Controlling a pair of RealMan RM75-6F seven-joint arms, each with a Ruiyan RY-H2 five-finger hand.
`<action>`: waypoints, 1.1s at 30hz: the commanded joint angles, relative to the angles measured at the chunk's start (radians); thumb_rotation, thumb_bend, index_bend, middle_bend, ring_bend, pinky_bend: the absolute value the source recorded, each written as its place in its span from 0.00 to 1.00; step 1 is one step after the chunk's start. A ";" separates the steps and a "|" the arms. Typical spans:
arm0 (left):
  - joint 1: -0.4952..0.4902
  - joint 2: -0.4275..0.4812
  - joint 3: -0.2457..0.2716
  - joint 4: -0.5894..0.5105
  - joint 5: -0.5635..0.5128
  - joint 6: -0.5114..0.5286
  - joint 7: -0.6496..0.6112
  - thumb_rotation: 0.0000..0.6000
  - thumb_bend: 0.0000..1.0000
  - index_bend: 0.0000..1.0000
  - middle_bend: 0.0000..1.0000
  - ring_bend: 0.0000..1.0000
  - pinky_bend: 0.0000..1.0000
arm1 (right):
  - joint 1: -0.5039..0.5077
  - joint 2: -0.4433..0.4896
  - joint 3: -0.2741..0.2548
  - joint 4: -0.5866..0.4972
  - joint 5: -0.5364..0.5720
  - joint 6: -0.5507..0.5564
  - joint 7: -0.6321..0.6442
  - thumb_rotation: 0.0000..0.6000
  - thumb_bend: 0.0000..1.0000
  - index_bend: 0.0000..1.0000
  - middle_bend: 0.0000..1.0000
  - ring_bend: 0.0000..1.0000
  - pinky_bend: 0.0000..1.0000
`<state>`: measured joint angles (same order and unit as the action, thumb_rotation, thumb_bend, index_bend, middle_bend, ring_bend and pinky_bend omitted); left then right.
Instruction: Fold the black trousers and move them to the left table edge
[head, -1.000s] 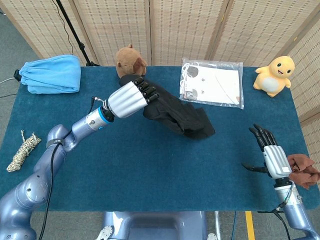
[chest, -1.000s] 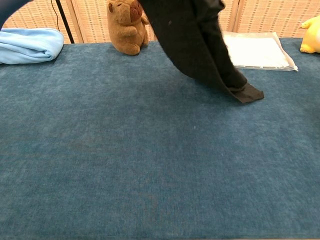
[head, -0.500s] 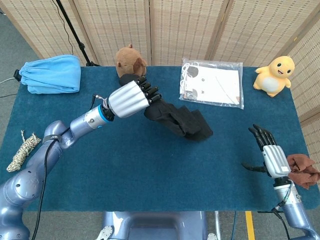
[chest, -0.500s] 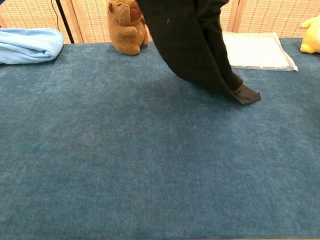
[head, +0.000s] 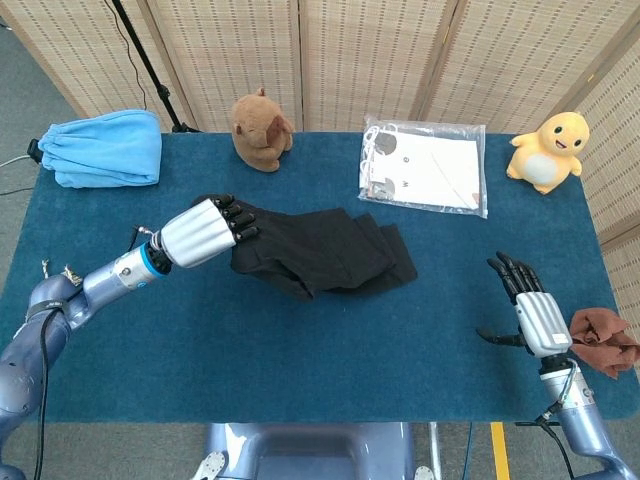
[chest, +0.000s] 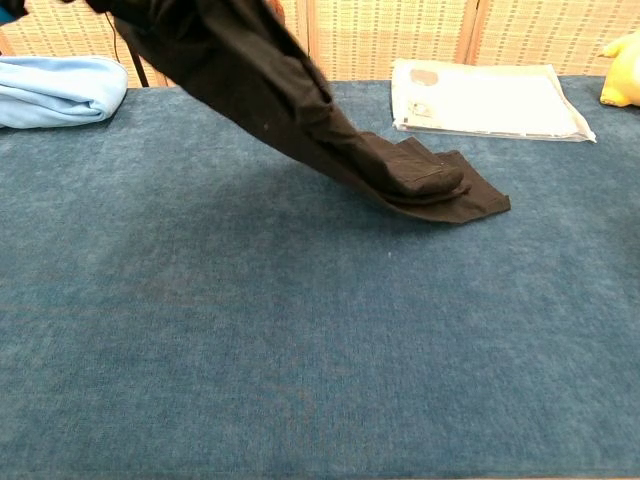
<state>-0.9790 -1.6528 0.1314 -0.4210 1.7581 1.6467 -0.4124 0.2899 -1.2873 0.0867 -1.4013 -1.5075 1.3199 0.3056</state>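
The black trousers (head: 325, 250) stretch across the middle of the blue table (head: 300, 350). My left hand (head: 205, 230) grips their left end and holds it raised. In the chest view the trousers (chest: 300, 110) slope down from the upper left to a bunched end lying on the table. My right hand (head: 530, 305) hovers with fingers spread and empty near the table's right front, far from the trousers. It does not show in the chest view.
A folded light-blue towel (head: 105, 148) lies at the back left corner. A brown plush animal (head: 260, 130) and a clear plastic packet (head: 425, 165) sit along the back. A yellow plush toy (head: 548, 150) stands back right. A rope bundle (head: 45, 300) and a brown cloth (head: 605, 340) lie near the side edges.
My left hand has swung left and toward the front, dragging the trousers' held end with it. The trousers now lie stretched longer and lower. The right hand barely moved.
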 joint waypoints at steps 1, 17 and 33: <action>0.050 -0.007 0.027 0.025 0.018 0.019 -0.026 1.00 0.52 0.82 0.64 0.72 0.63 | 0.001 -0.002 -0.001 -0.001 -0.001 -0.002 -0.005 1.00 0.00 0.00 0.00 0.00 0.00; 0.356 -0.021 0.117 0.220 0.057 0.086 -0.139 1.00 0.52 0.82 0.64 0.72 0.63 | 0.010 -0.012 -0.003 0.010 0.011 -0.026 -0.013 1.00 0.00 0.00 0.00 0.00 0.00; 0.220 -0.111 0.028 0.204 0.002 0.078 -0.169 1.00 0.52 0.82 0.64 0.72 0.63 | 0.013 -0.012 -0.004 0.002 0.008 -0.026 -0.017 1.00 0.00 0.00 0.00 0.00 0.00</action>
<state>-0.7213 -1.7368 0.1842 -0.2017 1.7760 1.7387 -0.5754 0.3031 -1.2995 0.0823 -1.3995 -1.4994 1.2937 0.2883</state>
